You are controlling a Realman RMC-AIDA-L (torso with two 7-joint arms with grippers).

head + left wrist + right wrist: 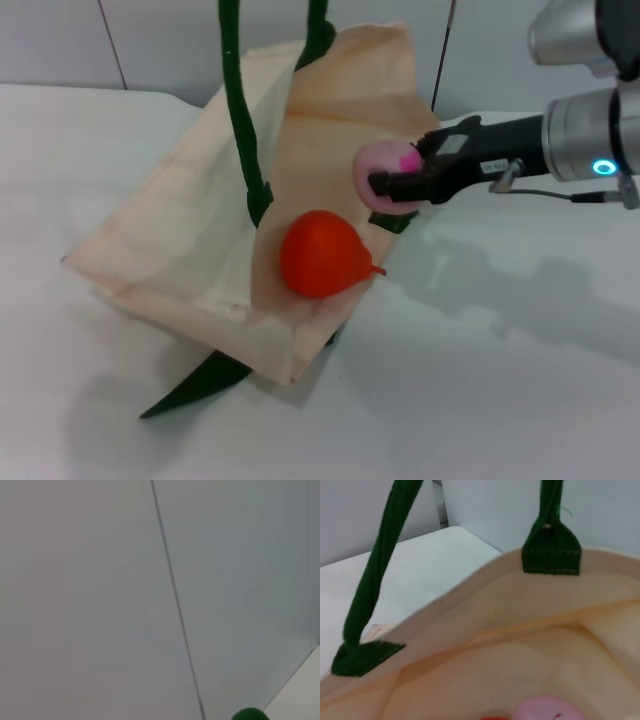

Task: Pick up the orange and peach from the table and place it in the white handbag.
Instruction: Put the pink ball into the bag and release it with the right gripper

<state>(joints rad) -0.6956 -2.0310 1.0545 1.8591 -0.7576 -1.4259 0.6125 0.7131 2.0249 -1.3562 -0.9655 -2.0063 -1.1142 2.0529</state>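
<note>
White bench (520,400), grey wall behind. From the head view, my right gripper (385,188) has its fingers clamped on the small pale pink peach (385,170) at the mouth of the cream fabric handbag (180,230); the bright orange fruit (318,254) lies inside. Peach looks light and soft-skinned, so I'd grip gently across its middle. Left wrist view: mostly wall, can't tell those fingers. Right wrist view: bag interior, the peach's pink top just below the camera.

Black claw (383,192), silver arm, blue ring light.
</note>
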